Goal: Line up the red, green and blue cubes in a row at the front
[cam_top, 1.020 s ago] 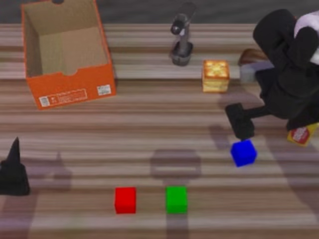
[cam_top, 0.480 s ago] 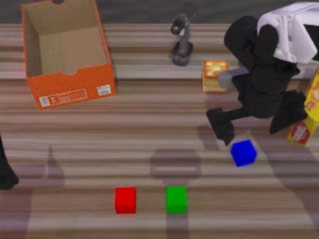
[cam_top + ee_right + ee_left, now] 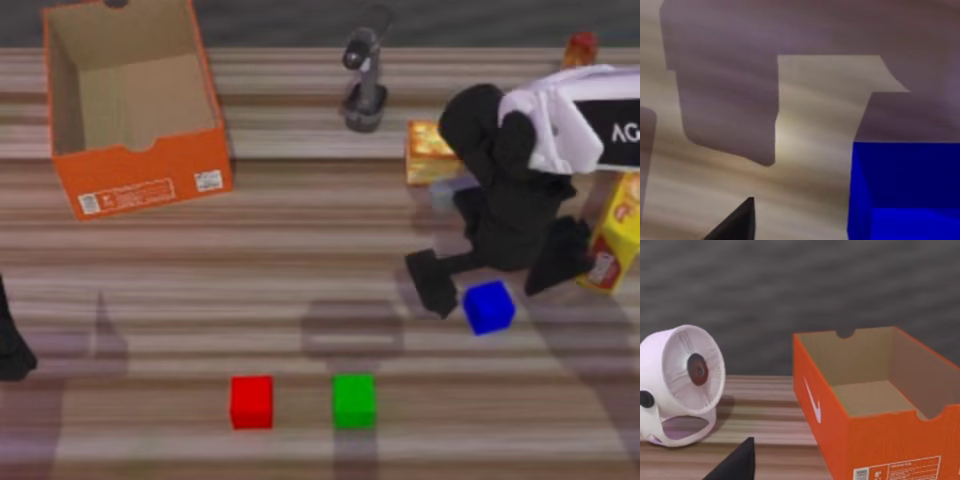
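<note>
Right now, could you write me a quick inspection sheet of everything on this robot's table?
Surface: striped wooden table, lying flat.
Job's things: red cube and green cube side by side at the front; blue cube farther back on the right, apart from them.
Clutter: open orange shoebox back left; dark upright gadget back centre; orange-and-cream patterned block; yellow carton at the right edge; white fan, seen by the left wrist camera.
Grippers: right gripper low beside the blue cube, not holding it; left gripper parked at the left edge.
Cables: nothing seen.
Surroundings: dark grey wall.
</note>
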### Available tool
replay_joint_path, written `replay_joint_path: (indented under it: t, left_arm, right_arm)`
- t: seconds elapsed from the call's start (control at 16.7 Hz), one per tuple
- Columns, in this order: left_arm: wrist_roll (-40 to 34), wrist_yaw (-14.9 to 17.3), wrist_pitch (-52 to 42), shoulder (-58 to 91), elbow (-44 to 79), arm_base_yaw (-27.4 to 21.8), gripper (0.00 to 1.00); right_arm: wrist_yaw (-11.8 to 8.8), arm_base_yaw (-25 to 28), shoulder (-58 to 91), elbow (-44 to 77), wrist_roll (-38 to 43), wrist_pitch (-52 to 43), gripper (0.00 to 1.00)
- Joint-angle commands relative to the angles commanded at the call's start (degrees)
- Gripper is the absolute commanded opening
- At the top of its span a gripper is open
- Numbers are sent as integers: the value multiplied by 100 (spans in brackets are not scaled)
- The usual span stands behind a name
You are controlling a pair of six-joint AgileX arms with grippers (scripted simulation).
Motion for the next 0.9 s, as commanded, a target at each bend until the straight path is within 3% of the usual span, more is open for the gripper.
replay_joint_path:
  t: [0.42,0.9]
  left_arm:
    - [0,0,0,0,0,0,100]
    - [0,0,0,0,0,0,100]
  right_arm:
    - [2,10,228,-252,12,433,100]
    - [2,10,228,-252,12,433,40]
